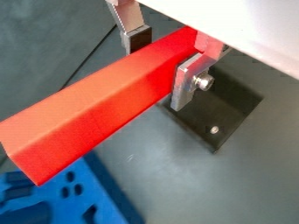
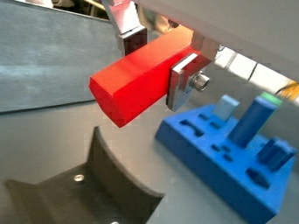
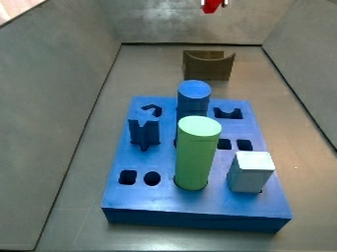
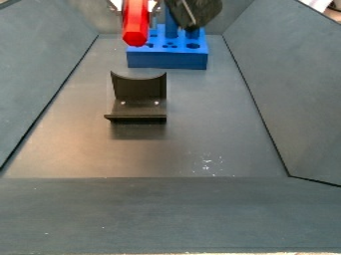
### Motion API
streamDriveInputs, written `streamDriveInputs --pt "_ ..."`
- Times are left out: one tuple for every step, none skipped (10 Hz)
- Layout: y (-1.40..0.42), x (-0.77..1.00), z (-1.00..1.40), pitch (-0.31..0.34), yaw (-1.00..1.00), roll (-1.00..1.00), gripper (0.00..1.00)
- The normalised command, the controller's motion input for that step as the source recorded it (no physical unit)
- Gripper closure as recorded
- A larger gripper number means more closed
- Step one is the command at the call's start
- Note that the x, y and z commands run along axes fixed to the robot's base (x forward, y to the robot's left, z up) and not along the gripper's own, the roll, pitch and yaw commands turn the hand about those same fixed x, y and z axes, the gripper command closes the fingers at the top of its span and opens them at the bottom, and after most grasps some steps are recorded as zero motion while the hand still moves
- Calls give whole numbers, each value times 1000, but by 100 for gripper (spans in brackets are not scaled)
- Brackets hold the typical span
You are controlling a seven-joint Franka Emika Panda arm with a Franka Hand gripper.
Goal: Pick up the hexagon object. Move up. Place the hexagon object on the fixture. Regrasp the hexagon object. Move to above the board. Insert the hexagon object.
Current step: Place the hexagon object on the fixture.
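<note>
Red and faceted, the long slim hexagon object (image 1: 100, 109) is pinched crosswise between the flat silver fingers (image 1: 187, 77) of the tool (image 1: 163, 57) in a wrist view, its long axis running out to one side of the grip, tilted over the grey floor. The fixture (image 1: 222, 109), a dark L-shaped bracket on a base plate, lies directly beneath the held end.

In a wrist view from the opposite side, the tool (image 2: 156, 59) clamps the hexagon object (image 2: 140, 80) near its far end. The fixture (image 2: 111, 188) sits below and nearer, while the board (image 2: 216, 162), a big blue slab with shaped holes, lies off to the side bearing a light green cylinder (image 2: 254, 118).

In a side view only the rod's red tip (image 3: 212, 6) shows at the top edge, high above the fixture (image 3: 206, 65) at the far end, well beyond the board (image 3: 198, 202) with its blue cylinder (image 3: 194, 98) and white block (image 3: 250, 170).

In a side view from the other end, the hexagon object (image 4: 136, 22) hangs well clear above the fixture (image 4: 138, 97), the tool (image 4: 186, 12) partly cut off. The judgement: a straight descent onto the notch looks unobstructed.
</note>
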Motion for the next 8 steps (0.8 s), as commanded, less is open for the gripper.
streamDriveInputs --pt "44 58 -10 60 -132 -410 100" --pt "24 58 -6 39 -118 -236 100" --pt "130 126 -1000 267 -118 -1000 100" --pt "137 131 -1000 259 -126 -1000 100" --pt "137 153 -1000 272 -186 -986 100" --pt "130 173 -1000 228 -211 -831 100" --pt "129 183 -1000 190 -227 -721 100" --pt "129 196 -1000 122 -246 -501 100"
